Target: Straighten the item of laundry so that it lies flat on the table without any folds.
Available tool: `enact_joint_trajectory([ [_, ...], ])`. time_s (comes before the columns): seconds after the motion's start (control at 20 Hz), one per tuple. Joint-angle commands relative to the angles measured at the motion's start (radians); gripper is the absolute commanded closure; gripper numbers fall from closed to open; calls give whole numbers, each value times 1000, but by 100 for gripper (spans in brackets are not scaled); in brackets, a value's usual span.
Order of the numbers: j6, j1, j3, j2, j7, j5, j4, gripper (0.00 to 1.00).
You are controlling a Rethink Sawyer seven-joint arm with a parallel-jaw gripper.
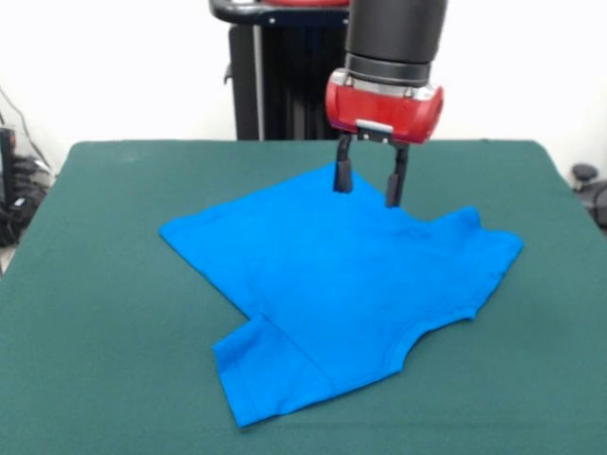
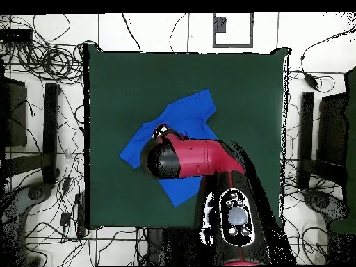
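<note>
The item of laundry (image 1: 332, 284), a bright blue T-shirt, lies spread on the green table (image 1: 95, 360), mostly flat, with a fold line near its front-left sleeve. In the overhead view the item of laundry (image 2: 188, 115) lies near the table (image 2: 243, 90) middle, partly hidden under the arm. My gripper (image 1: 370, 188) hangs well above the shirt, open, with nothing between its two black fingers (image 1: 342, 175). In the overhead view the red wrist hides most of the gripper (image 2: 161, 130).
The robot's black pedestal (image 1: 275, 76) stands behind the table's far edge. Cables (image 2: 49, 55) and dark stands (image 2: 50, 128) surround the table on the floor in the overhead view.
</note>
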Motion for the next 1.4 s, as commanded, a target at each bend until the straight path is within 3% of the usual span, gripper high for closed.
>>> enact_joint_trajectory([
  [0.05,-85,69,-2,99,197,39,119,0],
  [1.4,-130,165,-43,143,202,182,98,0],
])
